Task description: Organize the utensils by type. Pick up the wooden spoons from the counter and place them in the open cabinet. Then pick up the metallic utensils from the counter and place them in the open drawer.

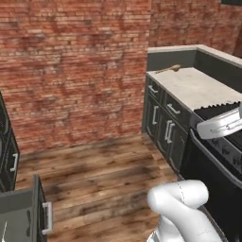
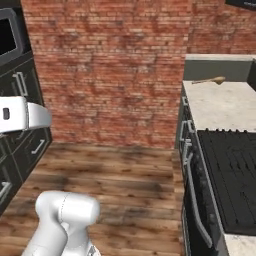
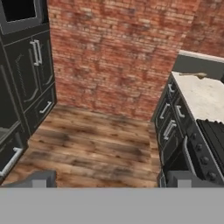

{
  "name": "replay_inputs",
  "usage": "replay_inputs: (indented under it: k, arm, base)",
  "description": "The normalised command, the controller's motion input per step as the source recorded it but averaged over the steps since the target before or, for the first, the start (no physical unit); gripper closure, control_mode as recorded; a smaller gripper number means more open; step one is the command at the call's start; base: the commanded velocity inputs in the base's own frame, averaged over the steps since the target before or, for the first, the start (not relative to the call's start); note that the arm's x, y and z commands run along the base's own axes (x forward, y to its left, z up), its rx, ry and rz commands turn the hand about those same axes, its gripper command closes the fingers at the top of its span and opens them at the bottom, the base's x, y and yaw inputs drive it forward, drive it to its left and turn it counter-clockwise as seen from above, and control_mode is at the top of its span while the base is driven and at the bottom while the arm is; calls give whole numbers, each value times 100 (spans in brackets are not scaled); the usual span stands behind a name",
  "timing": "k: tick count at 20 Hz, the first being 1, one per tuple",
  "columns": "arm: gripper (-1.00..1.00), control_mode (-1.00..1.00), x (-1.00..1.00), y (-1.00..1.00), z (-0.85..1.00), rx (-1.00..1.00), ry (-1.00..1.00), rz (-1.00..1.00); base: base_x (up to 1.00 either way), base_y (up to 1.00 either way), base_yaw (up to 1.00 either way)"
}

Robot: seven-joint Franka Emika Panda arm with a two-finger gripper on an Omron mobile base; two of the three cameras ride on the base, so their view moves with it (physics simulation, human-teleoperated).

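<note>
Approach stage, nothing picked up. One wooden spoon [image 1: 169, 69] lies at the tabletop's [image 1: 198, 87] far edge against the back ledge. The gripper [image 3: 109, 179] stands released, well apart; next comes closing that gap.

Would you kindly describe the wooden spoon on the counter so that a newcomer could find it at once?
Start at the brick wall and follow it right to the beige speckled counter beside the black stove. At the counter's far end, near the grey backsplash, lies the wooden spoon. It is light brown, with a long straight handle and round bowl, and no other loose item is visible on that surface.
</note>
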Motion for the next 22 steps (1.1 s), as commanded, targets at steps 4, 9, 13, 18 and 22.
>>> replay_inputs:
  k: [4,9,13,18,22]
  arm:
    - [-100,100,0,0,0,0,0,0]
    - [-100,100,0,0,0,0,0,0]
    - [-100,100,0,0,0,0,0,0]
    - [-100,100,0,0,0,0,0,0]
    - [-100,100,0,0,0,0,0,0]
  base:
    - [100,-4,5]
    - [100,-31,0]
    - [100,-25,-3]
    - [100,-8,-19]
    - [88,-4,-54]
